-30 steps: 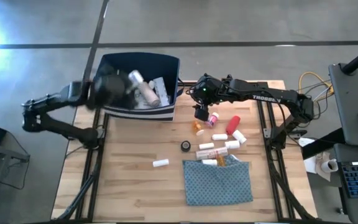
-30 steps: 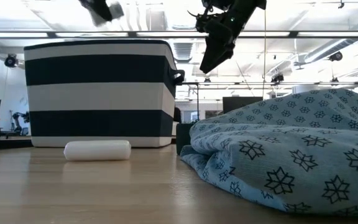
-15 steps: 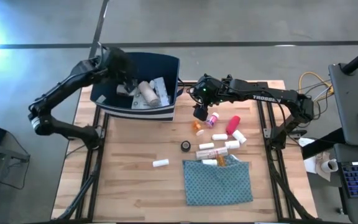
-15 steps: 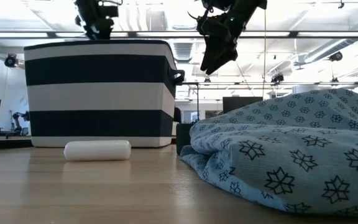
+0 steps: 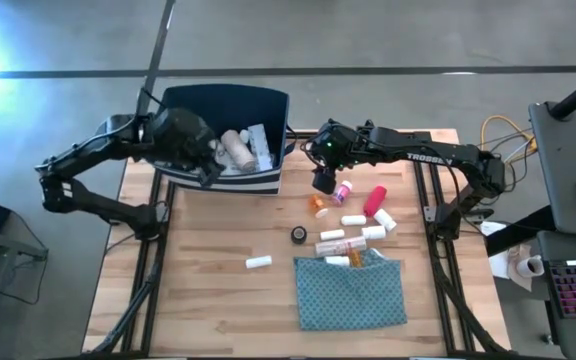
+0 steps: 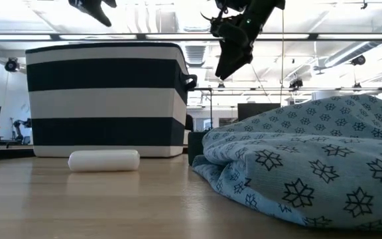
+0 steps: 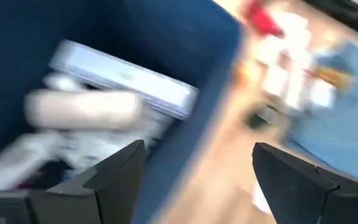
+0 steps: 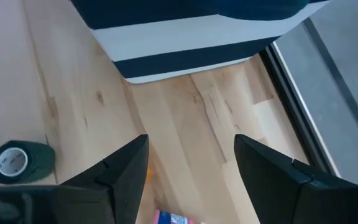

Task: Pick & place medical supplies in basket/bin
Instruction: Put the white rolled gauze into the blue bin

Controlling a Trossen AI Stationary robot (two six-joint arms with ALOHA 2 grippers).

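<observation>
— So, why park the left gripper [image 5: 200, 158] over the bin [image 5: 268, 97]?

— Hangs above the bin's near-left rim, fingers spread wide, nothing between them. Probably placed there for dropping straight inside rather than onto the table.

— And the right gripper [image 5: 324, 181]?

— Hovers just beside the bin's right wall, above the top of the loose pile. Jaws apart, empty. Likely lined up for a descent onto the nearest piece, perhaps the orange vial [image 5: 319, 204].

— Inside the bin?

— Holds a white bottle [image 5: 236, 150] lying on its side against a flat pale box [image 7: 123, 78], plus other white bits, too blurred to name.

— Left outside?

— Plenty: red tube [image 5: 375, 200], several white bottles and rolls, black roll [image 5: 299, 234], one white cylinder [image 5: 258, 262] lying apart toward the table's middle. Clustered mostly near the teal cloth [image 5: 353, 292], some touching its top edge. Small, light, round-sided; likely prone to rolling under a careless pinch.
</observation>
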